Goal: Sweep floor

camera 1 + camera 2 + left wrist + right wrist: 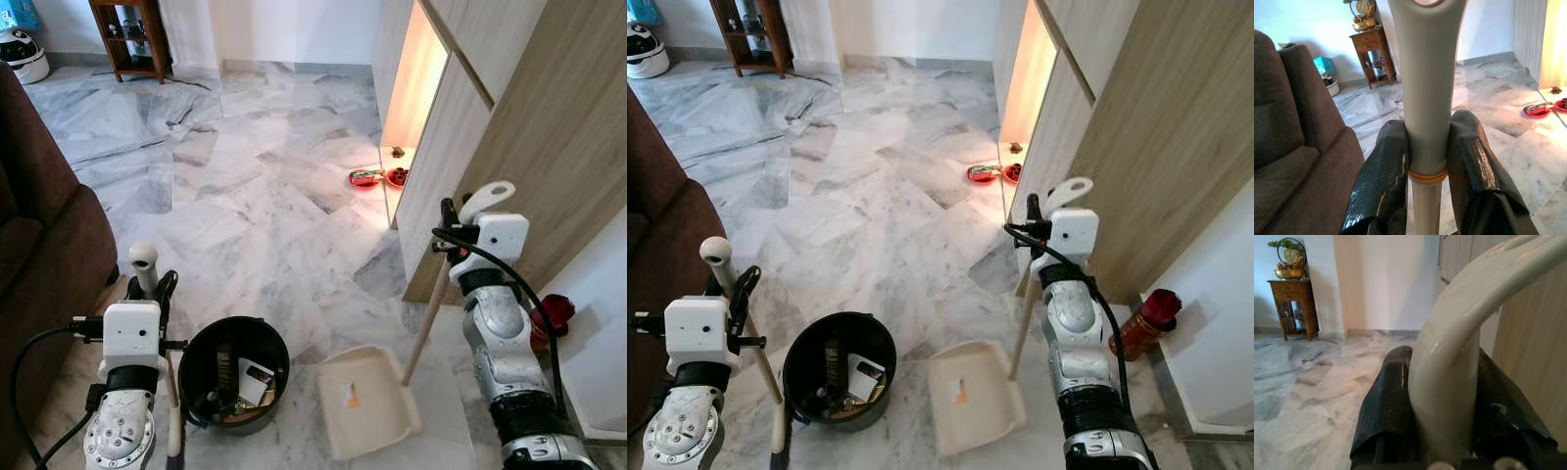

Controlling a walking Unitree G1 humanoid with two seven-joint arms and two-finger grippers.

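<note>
My left gripper [157, 290] is shut on the cream broom handle [144, 262], low on the left beside the sofa. In the left wrist view both black fingers [1386, 166] press the handle [1427, 73] just above its gold ring. My right gripper [453, 231] is shut on the looped top of the dustpan handle [487, 199], in front of the wooden cabinet. Its wooden pole [426, 328] slants down to the cream dustpan [362, 401], which lies on the marble floor. Between my arms stands a black bin [233, 321] holding scraps of rubbish.
A brown sofa [39, 225] runs along the left. Wood-panelled cabinets [529, 127] fill the right, with a lit niche and red dishes [377, 177] at floor level. A red-topped object [554, 313] stands by the right wall. A wooden side table [132, 34] and white appliance [22, 54] stand far back.
</note>
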